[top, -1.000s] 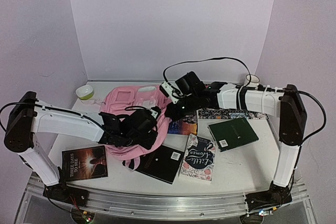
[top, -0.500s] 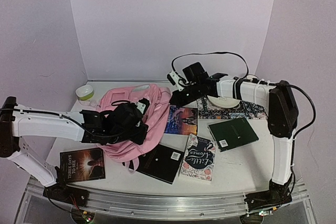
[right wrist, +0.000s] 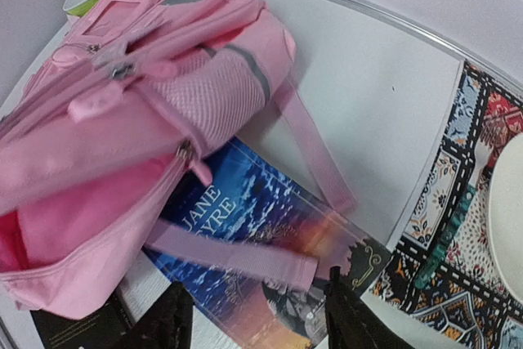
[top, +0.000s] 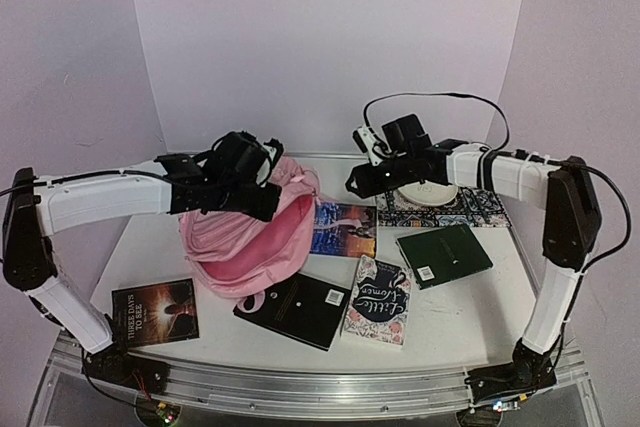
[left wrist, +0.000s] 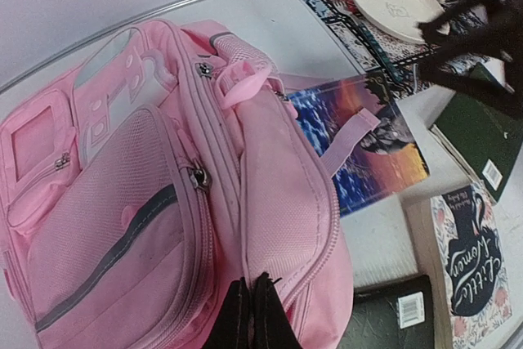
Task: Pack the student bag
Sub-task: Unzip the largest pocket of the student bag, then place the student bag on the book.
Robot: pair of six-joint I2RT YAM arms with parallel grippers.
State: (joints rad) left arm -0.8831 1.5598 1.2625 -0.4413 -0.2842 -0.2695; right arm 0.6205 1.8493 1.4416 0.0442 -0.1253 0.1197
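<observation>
Top external view: student bag sits left of centre on the worktop, its upper edge held up by the left gripper, fingers pinched tight on the pink fabric. Right gripper hangs with fingers spread wide, holding nothing, above a bag strap lying across the blue Jane Eyre book.

student bag pink, grey stripe on mesh pocket | paperback blue fading to orange | notebook dark green | floral book black oval | mat black, red, teal | plate cream
</observation>
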